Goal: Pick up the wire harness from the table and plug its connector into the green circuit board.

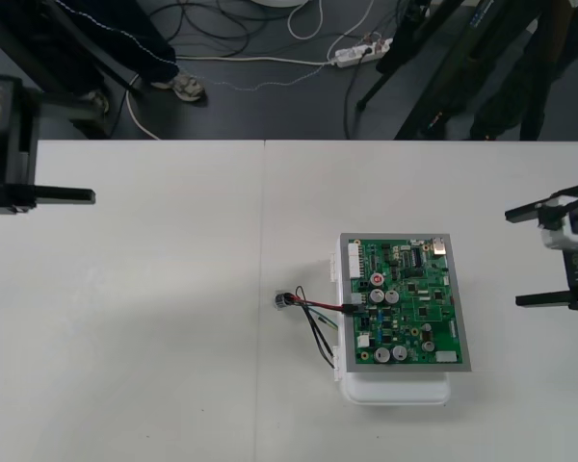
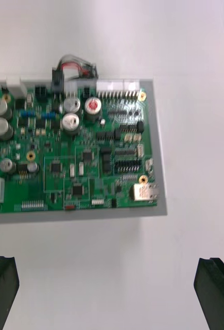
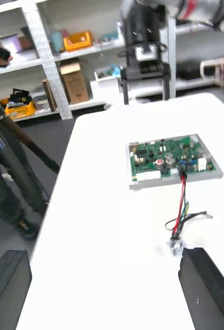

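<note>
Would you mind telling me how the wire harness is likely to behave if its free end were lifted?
The wire harness would probably flop: its thin wires lie in loose curves. The metal socket end would likely dangle. Its plug appears seated in the green circuit board, so a hard pull might strain that joint.

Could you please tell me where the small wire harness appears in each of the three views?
Front view: the small red, black and green wire harness lies left of the green circuit board, plug at its edge.
Right wrist view: harness at the board's edge farthest from the right gripper.
Left wrist view: harness between the left gripper and the board.
Shared landmark: the board's red-topped round part.
</note>
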Controlling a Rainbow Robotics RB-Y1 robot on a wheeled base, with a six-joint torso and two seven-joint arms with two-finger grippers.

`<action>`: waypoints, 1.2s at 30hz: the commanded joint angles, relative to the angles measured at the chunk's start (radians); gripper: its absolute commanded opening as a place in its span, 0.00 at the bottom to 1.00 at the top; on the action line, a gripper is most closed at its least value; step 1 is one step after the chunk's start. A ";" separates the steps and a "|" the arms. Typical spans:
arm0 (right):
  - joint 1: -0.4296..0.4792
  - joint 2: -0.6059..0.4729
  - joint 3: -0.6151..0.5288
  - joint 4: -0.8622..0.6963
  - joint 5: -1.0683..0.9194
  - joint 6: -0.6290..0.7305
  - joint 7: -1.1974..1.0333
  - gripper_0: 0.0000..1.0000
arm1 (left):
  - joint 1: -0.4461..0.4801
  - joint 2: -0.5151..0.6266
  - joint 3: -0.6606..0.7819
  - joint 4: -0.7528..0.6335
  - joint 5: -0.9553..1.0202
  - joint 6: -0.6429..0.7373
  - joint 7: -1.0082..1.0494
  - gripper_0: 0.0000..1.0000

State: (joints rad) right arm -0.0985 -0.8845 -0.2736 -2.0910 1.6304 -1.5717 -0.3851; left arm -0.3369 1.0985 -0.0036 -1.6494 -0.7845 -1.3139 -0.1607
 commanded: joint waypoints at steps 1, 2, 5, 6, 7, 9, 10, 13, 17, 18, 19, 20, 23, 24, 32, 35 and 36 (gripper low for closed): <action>-0.001 -0.037 -0.093 -0.024 -0.103 0.001 0.003 1.00 | 0.012 0.126 0.100 -0.112 -0.004 0.058 0.102 0.85; -0.004 -0.039 -0.096 -0.024 -0.116 0.001 0.003 1.00 | 0.010 0.132 0.106 -0.121 -0.002 0.065 0.112 0.85; -0.007 -0.039 -0.111 -0.024 -0.188 0.001 -0.001 1.00 | -0.004 0.152 0.122 -0.161 -0.002 0.104 0.168 0.86; -0.007 -0.039 -0.111 -0.020 -0.218 0.001 -0.005 1.00 | -0.010 0.159 0.122 -0.168 -0.004 0.119 0.185 0.86; -0.007 -0.037 -0.115 -0.009 -0.250 0.001 -0.008 1.00 | -0.016 0.167 0.122 -0.178 -0.005 0.130 0.202 0.87; -0.007 -0.039 -0.115 0.020 -0.303 0.001 -0.011 1.00 | -0.025 0.169 0.122 -0.187 -0.021 0.145 0.222 0.87; -0.007 -0.037 -0.113 0.043 -0.345 0.001 -0.011 1.00 | -0.028 0.169 0.122 -0.191 -0.032 0.154 0.225 0.87; -0.010 -0.039 -0.105 0.085 -0.419 0.001 -0.006 1.00 | -0.031 0.167 0.122 -0.207 -0.061 0.174 0.224 0.87; -0.026 -0.039 -0.105 0.085 -0.451 0.001 0.002 1.00 | -0.031 0.162 0.125 -0.224 -0.087 0.182 0.219 0.87; -0.030 -0.037 -0.105 0.080 -0.463 0.001 -0.001 1.00 | -0.031 0.156 0.125 -0.227 -0.093 0.182 0.219 0.87; -0.035 -0.037 -0.105 0.078 -0.481 0.001 -0.005 1.00 | -0.030 0.152 0.125 -0.227 -0.093 0.182 0.219 0.87; -0.038 -0.039 -0.105 0.078 -0.489 0.001 -0.005 1.00 | -0.030 0.149 0.125 -0.228 -0.093 0.182 0.217 0.87; -0.059 -0.039 -0.105 0.074 -0.526 0.001 -0.009 1.00 | -0.030 0.149 0.125 -0.228 -0.093 0.182 0.217 0.87; -0.063 -0.039 -0.105 0.071 -0.526 0.001 -0.011 1.00 | -0.030 0.149 0.125 -0.228 -0.093 0.182 0.217 0.87; -0.099 -0.037 -0.101 0.071 -0.514 0.001 -0.026 1.00 | -0.030 0.149 0.125 -0.228 -0.093 0.182 0.217 0.87; -0.102 -0.037 -0.093 0.071 -0.511 0.001 -0.032 1.00 | -0.030 0.149 0.125 -0.228 -0.093 0.182 0.217 0.87; -0.104 -0.039 -0.090 0.071 -0.506 0.001 -0.035 1.00 | -0.030 0.149 0.125 -0.228 -0.093 0.182 0.217 0.87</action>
State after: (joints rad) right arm -0.1684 -0.8855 -0.3567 -2.0037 1.1204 -1.5717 -0.3866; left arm -0.3371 1.2228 0.0950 -1.8558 -0.8730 -1.1797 0.0951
